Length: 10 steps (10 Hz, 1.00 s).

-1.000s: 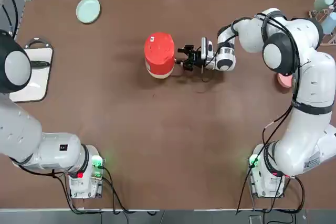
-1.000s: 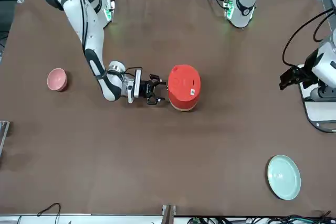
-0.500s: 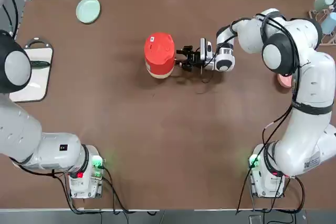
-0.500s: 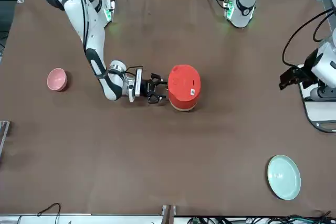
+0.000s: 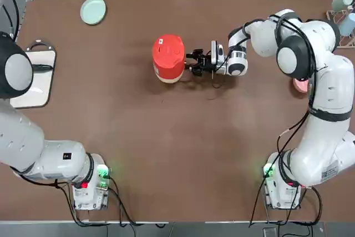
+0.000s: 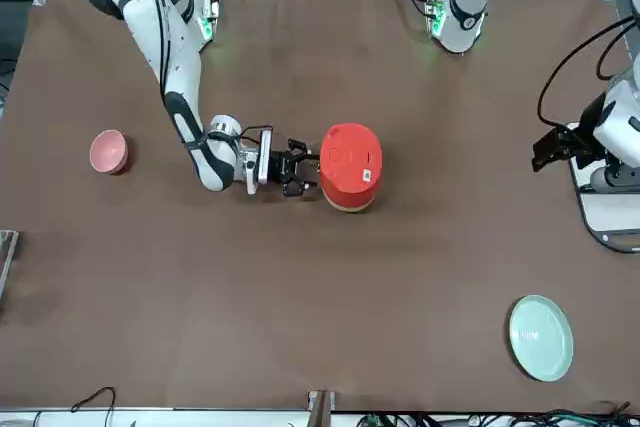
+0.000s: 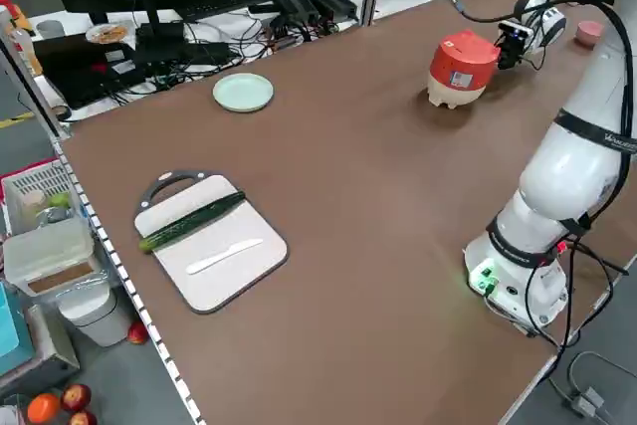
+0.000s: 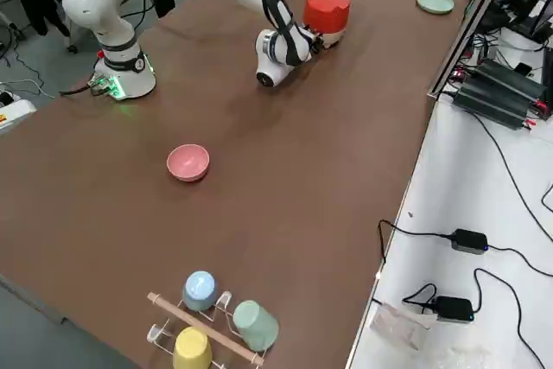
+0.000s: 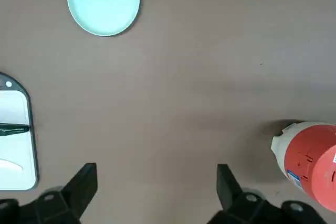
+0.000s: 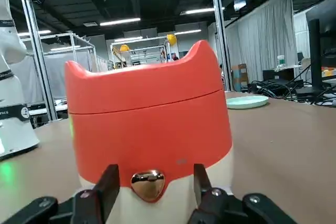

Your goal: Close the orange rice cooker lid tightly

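The orange rice cooker [image 5: 168, 58] stands upright mid-table, also seen in the front view [image 6: 350, 167]. Its lid [image 10: 142, 85] lies down on the body, with a thin seam showing between them. My right gripper [image 5: 192, 62] lies level at the cooker's right side, almost touching it. In the right wrist view its fingers [image 10: 108, 181] stand apart on either side of a small shiny latch button [image 10: 148, 184], with gaps to it. The right gripper [image 10: 155, 169] is open. My left gripper [image 9: 156, 170] hangs wide open and holds nothing, high over the table's left side, far from the cooker [image 9: 310, 158].
A pale green plate [image 5: 92, 10] sits at the far left. A cutting board [image 7: 204, 241] with a cucumber and a knife lies by the left edge. A pink bowl [image 6: 108, 151] rests at the right, under my right arm. A cup rack [image 8: 207, 317] stands beyond it.
My right gripper has edged a little closer to the cooker and its fingers have narrowed around the latch button. The cooker and left arm have not moved.
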### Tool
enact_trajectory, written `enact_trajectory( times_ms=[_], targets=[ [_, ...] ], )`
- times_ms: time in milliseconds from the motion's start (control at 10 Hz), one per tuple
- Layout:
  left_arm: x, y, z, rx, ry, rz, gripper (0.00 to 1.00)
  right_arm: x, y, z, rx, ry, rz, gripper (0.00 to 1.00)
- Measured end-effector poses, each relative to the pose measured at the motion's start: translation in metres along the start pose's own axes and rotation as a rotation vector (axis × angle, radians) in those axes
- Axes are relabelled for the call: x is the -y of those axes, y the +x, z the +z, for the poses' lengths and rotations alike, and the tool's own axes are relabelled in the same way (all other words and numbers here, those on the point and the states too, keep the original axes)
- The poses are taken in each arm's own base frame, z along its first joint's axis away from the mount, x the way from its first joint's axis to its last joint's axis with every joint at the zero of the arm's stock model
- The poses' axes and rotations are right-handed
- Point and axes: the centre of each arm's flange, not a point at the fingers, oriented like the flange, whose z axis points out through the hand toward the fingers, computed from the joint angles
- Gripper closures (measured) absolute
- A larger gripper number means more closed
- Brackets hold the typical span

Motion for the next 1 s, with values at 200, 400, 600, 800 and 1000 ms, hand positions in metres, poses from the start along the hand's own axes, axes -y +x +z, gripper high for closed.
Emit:
enact_trajectory(
  times_ms=[200, 400, 600, 800, 1000],
  targets=[
    [0.0, 0.0, 0.0, 0.0, 0.0, 0.0, 0.0, -0.0003, -0.0008, -0.0007, 0.008, -0.003, 0.0, 0.47],
    [-0.0003, 0.0, 0.0, 0.0, 0.0, 0.0, 0.0, -0.0003, -0.0012, -0.0009, 0.011, -0.004, 0.0, 0.53],
    [-0.0003, 0.0, 0.0, 0.0, 0.0, 0.0, 0.0, 0.0, -0.0014, -0.0007, 0.012, -0.003, 0.0, 0.59],
    [-0.0004, 0.0, 0.0, 0.0, 0.0, 0.001, 0.0, 0.0, -0.0014, -0.0007, 0.013, -0.003, 0.0, 0.62],
    [-0.0004, 0.0, 0.0, 0.0, 0.0, 0.001, 0.0, -0.0002, -0.0015, -0.001, 0.013, -0.003, -0.001, 0.69]
  ],
)
